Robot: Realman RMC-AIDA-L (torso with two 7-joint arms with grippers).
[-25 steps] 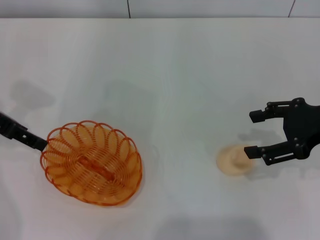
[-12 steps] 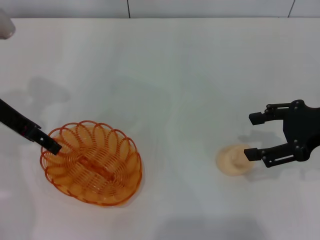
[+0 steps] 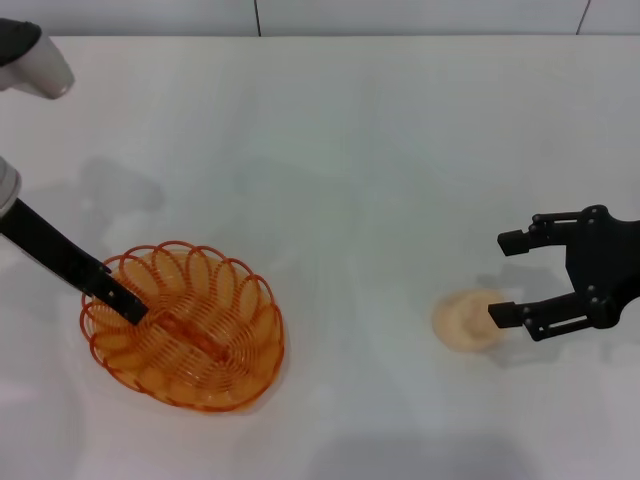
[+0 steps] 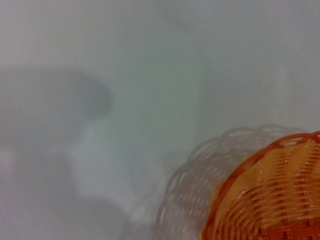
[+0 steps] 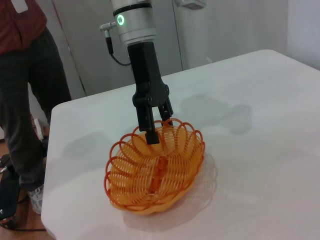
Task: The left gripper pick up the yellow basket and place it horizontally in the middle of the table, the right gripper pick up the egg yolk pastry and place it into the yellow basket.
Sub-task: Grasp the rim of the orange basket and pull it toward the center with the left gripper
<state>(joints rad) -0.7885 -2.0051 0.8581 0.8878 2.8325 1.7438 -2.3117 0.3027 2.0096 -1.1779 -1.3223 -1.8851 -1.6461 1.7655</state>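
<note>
The yellow basket (image 3: 183,325) rests on the white table at the front left; it also shows in the right wrist view (image 5: 156,170) and the left wrist view (image 4: 272,195). My left gripper (image 3: 128,303) reaches down at the basket's left rim. In the right wrist view, my left gripper (image 5: 159,126) is open, with one finger inside the rim and one outside. The egg yolk pastry (image 3: 463,320) lies on the table at the right. My right gripper (image 3: 505,277) is open just right of the pastry, its lower fingertip (image 3: 500,315) at the pastry's right edge.
The white table (image 3: 350,150) stretches wide between basket and pastry. A wall runs along its far edge. In the right wrist view a person (image 5: 25,85) stands beside the table's left edge, left of the left arm.
My left gripper has moved right and down, from outside the basket's left rim to straddling it. The basket, the pastry and my right gripper have barely moved.
</note>
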